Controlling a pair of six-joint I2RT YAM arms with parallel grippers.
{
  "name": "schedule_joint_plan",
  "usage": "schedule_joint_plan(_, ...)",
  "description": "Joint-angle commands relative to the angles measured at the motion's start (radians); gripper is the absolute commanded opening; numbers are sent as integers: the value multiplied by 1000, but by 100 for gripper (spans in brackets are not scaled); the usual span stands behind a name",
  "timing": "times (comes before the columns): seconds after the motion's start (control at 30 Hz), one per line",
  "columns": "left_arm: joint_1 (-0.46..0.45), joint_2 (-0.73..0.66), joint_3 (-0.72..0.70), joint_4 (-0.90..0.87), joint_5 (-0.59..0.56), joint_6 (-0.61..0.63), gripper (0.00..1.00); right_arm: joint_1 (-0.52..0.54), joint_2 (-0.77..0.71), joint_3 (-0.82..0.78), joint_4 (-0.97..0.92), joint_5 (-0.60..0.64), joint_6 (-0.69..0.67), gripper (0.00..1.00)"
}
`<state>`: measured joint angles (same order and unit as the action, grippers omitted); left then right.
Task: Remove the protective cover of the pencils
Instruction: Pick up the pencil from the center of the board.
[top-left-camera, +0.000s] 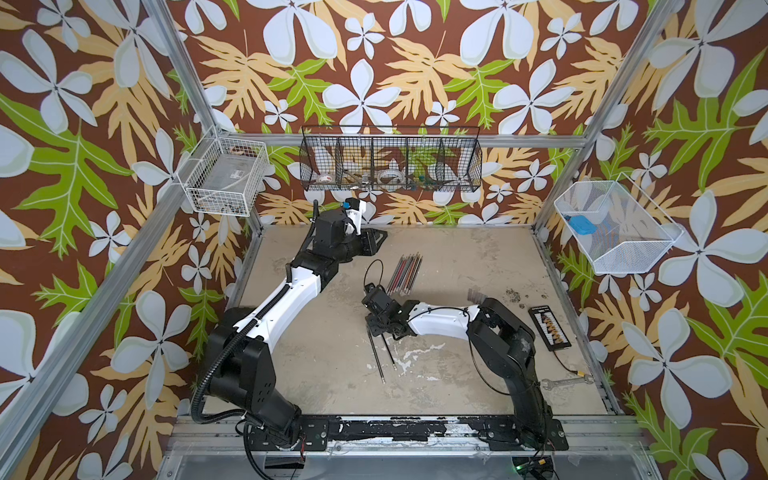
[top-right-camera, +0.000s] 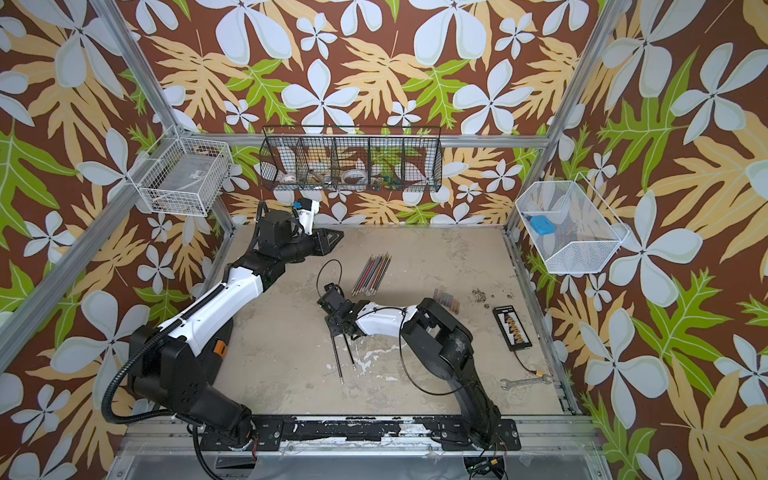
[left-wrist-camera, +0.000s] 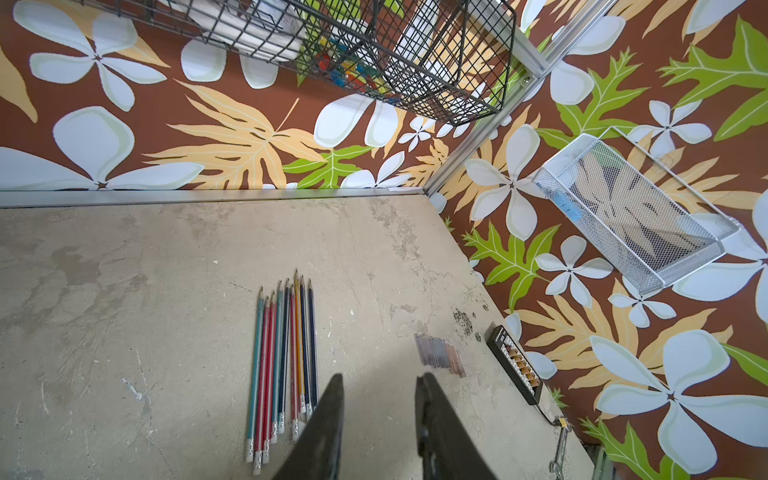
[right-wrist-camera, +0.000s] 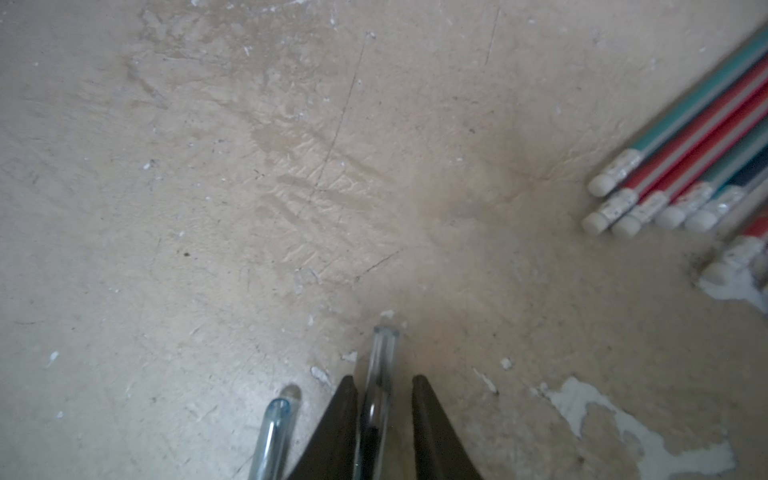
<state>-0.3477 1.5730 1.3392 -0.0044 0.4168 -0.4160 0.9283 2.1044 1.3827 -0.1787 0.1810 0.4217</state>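
Note:
Several bare pencils (top-left-camera: 405, 274) (left-wrist-camera: 286, 353) lie in a tight row at mid-table, eraser ends towards my right arm (right-wrist-camera: 685, 166). Two black pencils (top-left-camera: 377, 357) (top-right-camera: 340, 361) lie apart, nearer the front. Each carries a protective cover: one translucent cap (right-wrist-camera: 382, 357) stands between my right gripper's fingers, the other (right-wrist-camera: 274, 432) lies just beside them. My right gripper (right-wrist-camera: 384, 379) (top-left-camera: 376, 328) is narrowly open: one finger touches the cap, with a gap at the other. Several loose caps (top-left-camera: 476, 296) (left-wrist-camera: 440, 351) lie in a row behind the right arm. My left gripper (left-wrist-camera: 381, 378) (top-left-camera: 374, 239) is open and empty at the back.
A black strip with brass pieces (top-left-camera: 549, 322) and a wrench (top-left-camera: 565, 381) lie by the right edge. A white wire basket (top-left-camera: 224, 174), a black wire basket (top-left-camera: 390, 160) and a white mesh basket (top-left-camera: 615, 228) hang on the walls. A cable loop (top-left-camera: 374, 270) rises above the right wrist.

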Motion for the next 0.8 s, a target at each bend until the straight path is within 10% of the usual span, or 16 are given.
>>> schedule_joint_plan(0.0,3,4,0,18,5,-6,32,-1,1,-10,-16,-16,13,18)
schedule_joint_plan(0.33,2,36,0,13,20,-17,32,-167,-379,-323,181,-112,63,0)
schedule_joint_plan(0.53,-55,88,-16,55,85,-49,31,-506,-855,-696,369,-145,59,0)
schedule_joint_plan(0.77,-267,156,-1,41,102,9,31,-941,-1192,-1022,664,-465,172,0)
